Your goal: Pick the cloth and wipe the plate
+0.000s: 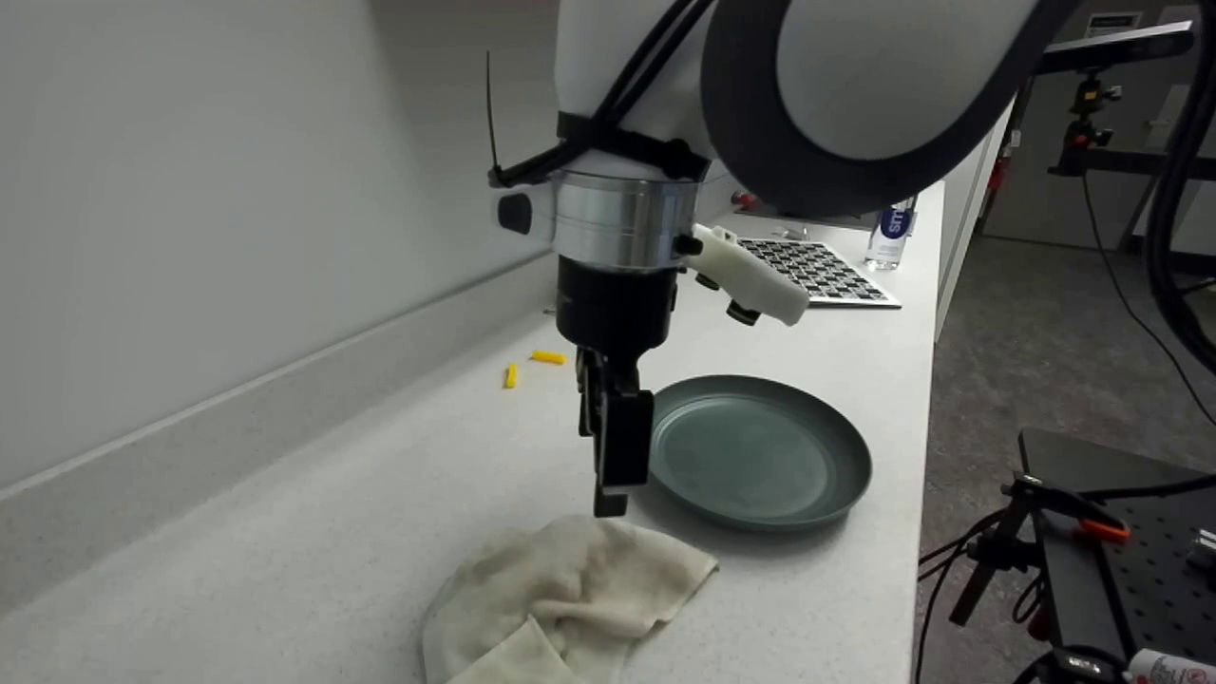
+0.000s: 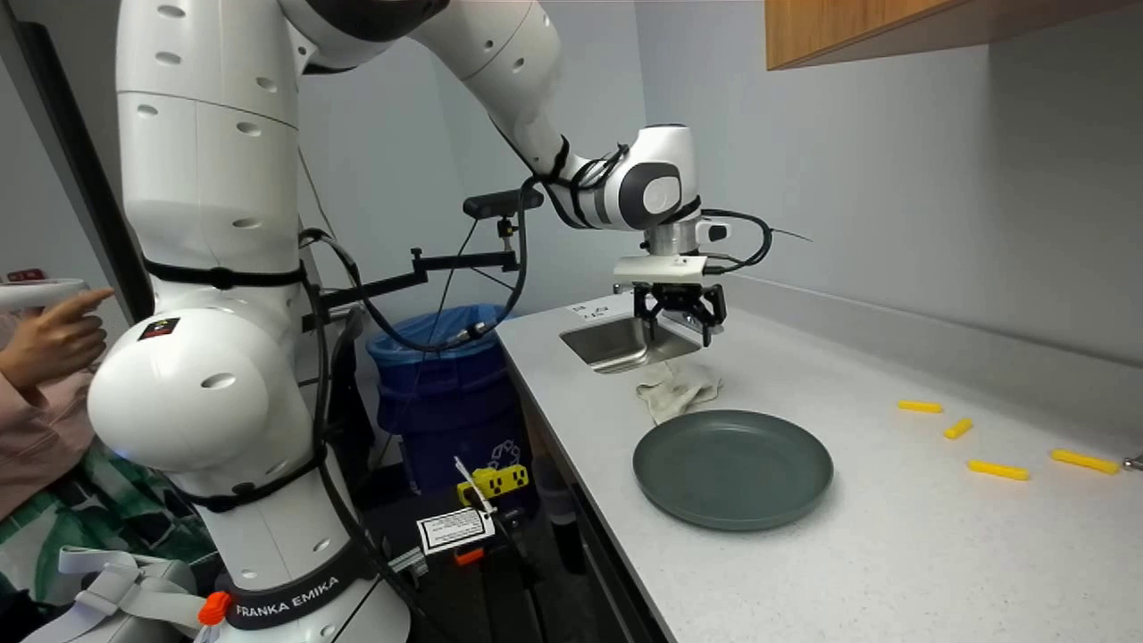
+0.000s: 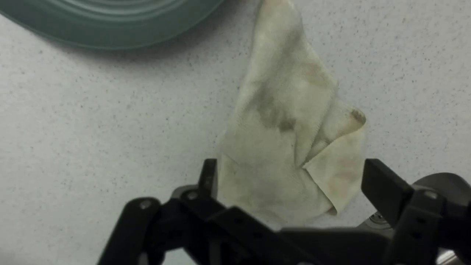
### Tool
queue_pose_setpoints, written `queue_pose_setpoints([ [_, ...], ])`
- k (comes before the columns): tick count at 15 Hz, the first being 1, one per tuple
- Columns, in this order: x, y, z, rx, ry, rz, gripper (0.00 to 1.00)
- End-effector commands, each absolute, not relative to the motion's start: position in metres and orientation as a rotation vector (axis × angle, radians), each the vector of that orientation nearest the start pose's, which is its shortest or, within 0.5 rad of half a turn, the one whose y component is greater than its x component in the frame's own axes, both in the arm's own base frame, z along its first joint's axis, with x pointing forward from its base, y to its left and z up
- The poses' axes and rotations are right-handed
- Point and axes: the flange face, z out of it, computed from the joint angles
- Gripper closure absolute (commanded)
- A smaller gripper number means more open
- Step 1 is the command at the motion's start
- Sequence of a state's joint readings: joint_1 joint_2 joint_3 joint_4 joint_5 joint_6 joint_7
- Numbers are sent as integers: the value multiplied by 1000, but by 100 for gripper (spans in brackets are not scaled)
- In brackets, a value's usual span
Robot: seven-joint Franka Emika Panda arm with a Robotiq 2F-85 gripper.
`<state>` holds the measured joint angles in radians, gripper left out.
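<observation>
In an exterior view, L to R: 1 person [image 2: 36, 438], cut off at the edge; 1 robot arm [image 2: 210, 375]; 1 blue bin [image 2: 446, 411]; 1 yellow outlet block [image 2: 496, 482], low down; 1 metal sink [image 2: 612, 344] set in the counter [image 2: 893, 554]; 1 pale cloth [image 2: 674, 393], crumpled and stained, on the counter near the sink. 1 gripper [image 2: 679, 336] above the cloth and apart from it, pointing down, jaws spread wide; in the wrist view the cloth shows between and beyond them. Then 1 dark green plate [image 2: 732, 469], flat on the counter just beside the cloth, apart; 1 wooden cabinet [image 2: 880, 31] overhead; 4 yellow pieces [image 2: 997, 470] scattered right of the plate. Also in an exterior view, past the plate: 1 checkered board [image 1: 807, 271], then 1 upright bottle [image 1: 885, 249] to its right.
</observation>
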<state>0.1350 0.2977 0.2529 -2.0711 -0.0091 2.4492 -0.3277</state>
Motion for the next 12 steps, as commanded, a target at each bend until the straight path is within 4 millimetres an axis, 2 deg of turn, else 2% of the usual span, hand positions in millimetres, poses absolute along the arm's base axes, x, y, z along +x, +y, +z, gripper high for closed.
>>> queue_pose_setpoints([
  [1, 519, 202, 310, -2916, -992, -81, 0],
  [8, 462, 190, 329, -2987, -917, -133, 0],
  [12, 446, 186, 341, -3022, -879, -190, 0],
])
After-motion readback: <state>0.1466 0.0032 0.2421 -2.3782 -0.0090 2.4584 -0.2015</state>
